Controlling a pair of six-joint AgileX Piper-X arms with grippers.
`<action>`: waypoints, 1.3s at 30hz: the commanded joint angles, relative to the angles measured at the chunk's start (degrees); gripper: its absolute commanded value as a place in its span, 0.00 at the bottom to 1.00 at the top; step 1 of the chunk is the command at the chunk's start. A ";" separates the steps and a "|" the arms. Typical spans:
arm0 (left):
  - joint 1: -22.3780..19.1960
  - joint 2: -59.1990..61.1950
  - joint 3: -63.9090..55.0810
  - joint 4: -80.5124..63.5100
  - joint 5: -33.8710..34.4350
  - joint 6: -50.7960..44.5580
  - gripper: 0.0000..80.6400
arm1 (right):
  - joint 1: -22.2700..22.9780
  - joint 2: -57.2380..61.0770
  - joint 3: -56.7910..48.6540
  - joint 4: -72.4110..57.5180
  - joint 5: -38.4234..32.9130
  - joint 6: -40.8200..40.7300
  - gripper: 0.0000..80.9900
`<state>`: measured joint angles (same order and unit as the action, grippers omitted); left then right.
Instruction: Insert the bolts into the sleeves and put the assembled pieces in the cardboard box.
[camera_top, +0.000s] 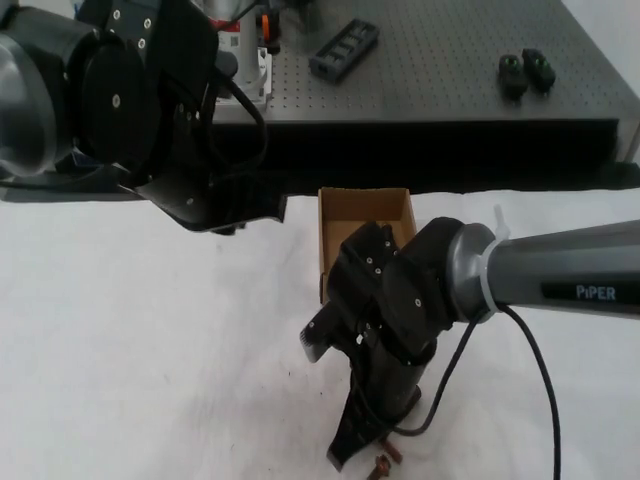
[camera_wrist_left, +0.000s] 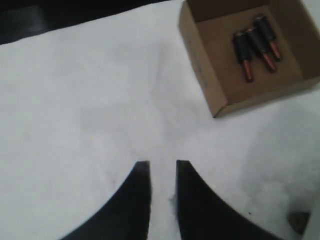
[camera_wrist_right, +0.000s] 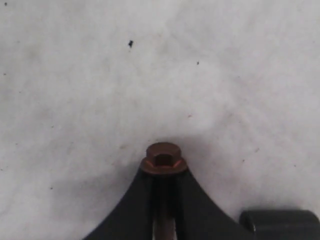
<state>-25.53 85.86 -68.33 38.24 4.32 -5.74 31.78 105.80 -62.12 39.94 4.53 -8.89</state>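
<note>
Your left gripper (camera_wrist_left: 163, 170) hanging open, you are clamping the bolt (camera_wrist_right: 163, 158) by the tips of the right gripper (camera_wrist_right: 163, 173), risking it twisting askew at the sleeve (camera_wrist_right: 280, 221).

Copper bolt (camera_wrist_right: 163, 160); black sleeve (camera_wrist_right: 280, 224); brown cardboard box (camera_wrist_left: 199, 62); white bench cover (camera_wrist_left: 75, 100).
</note>
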 joint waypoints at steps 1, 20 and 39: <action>-0.04 -0.66 -0.06 -0.18 3.72 1.61 0.18 | -3.06 -4.16 -0.01 -4.14 0.77 1.64 0.06; -18.94 29.74 -22.67 7.16 7.93 14.46 0.41 | -34.74 -46.16 23.62 6.64 -5.25 6.86 0.06; -22.06 40.25 -32.26 16.25 7.94 16.75 0.41 | -36.55 -52.02 31.31 6.20 -5.57 6.93 0.06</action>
<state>-47.55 125.93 -99.91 53.92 12.66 9.83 -4.49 54.36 -30.70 46.97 -0.51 -2.43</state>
